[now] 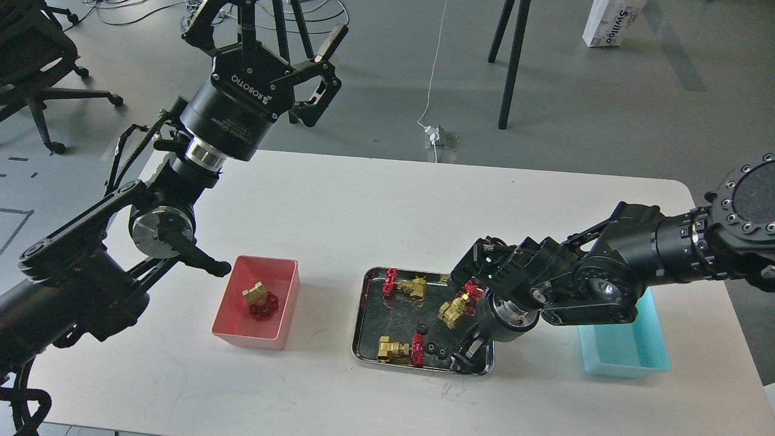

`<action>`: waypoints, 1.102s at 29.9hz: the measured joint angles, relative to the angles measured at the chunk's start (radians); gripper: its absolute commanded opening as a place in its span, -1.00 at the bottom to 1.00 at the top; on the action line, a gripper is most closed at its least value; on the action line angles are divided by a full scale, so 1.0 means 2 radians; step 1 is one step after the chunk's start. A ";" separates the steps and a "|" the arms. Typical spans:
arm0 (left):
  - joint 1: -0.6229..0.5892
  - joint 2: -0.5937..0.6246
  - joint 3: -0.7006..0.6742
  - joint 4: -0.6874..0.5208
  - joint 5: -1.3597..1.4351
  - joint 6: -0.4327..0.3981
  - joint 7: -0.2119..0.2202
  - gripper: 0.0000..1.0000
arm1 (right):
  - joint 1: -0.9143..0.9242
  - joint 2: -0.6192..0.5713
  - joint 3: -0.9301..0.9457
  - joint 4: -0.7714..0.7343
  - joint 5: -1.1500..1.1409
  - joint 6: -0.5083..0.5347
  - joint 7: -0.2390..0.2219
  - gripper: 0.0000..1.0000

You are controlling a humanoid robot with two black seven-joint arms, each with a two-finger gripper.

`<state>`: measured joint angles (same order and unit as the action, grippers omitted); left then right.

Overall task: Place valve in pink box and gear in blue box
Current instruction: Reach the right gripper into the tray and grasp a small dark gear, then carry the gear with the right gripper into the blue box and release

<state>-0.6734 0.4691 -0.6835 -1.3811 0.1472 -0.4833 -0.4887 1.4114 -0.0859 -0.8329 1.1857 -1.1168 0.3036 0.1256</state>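
One valve (260, 300) lies in the pink box (242, 336) at the left. Three more valves (405, 286) (455, 307) (395, 349) lie in the shiny steel tray (362, 303). Tiny black gears (431, 348) (424, 329) lie in the tray's front part. My right gripper (464, 357) points down into the tray's front right corner, close to the gears; its dark fingers cannot be told apart. The blue box (626, 356) stands to the right, partly behind my right arm. My left gripper (269, 30) is raised high above the table's back left, open and empty.
The white table's far edge runs behind the boxes. Beyond it on the floor are tripod legs (514, 60), a power strip with a cable (437, 136) and an office chair (36, 72) at the far left.
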 measured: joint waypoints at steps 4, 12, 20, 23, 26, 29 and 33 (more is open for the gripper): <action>0.000 -0.003 0.001 0.003 0.000 0.000 0.000 0.70 | -0.002 0.000 0.000 0.000 0.000 0.000 0.000 -0.18; 0.000 -0.004 0.003 0.003 0.000 0.000 0.000 0.70 | -0.002 0.000 -0.001 0.001 -0.001 0.000 0.000 -0.62; 0.002 -0.006 0.003 0.004 0.000 0.000 0.000 0.71 | -0.001 0.000 0.000 0.001 0.000 0.000 0.000 -0.80; 0.002 -0.007 0.003 0.004 0.000 0.000 0.000 0.71 | -0.001 0.000 0.000 0.001 0.000 0.000 0.000 -0.82; 0.002 -0.007 0.003 0.007 0.000 0.000 0.000 0.71 | 0.003 0.000 0.000 0.002 0.001 0.000 0.000 -0.85; 0.002 -0.007 0.003 0.010 0.000 -0.001 0.000 0.71 | 0.010 0.000 0.001 0.005 0.003 0.000 0.000 -0.86; 0.002 -0.010 0.003 0.010 0.000 -0.001 0.000 0.71 | 0.026 -0.007 0.006 0.007 0.007 -0.001 0.001 -0.86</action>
<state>-0.6688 0.4494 -0.6780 -1.3604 0.1472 -0.4856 -0.4887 1.4641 -0.0991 -0.8211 1.1998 -1.1036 0.3017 0.1268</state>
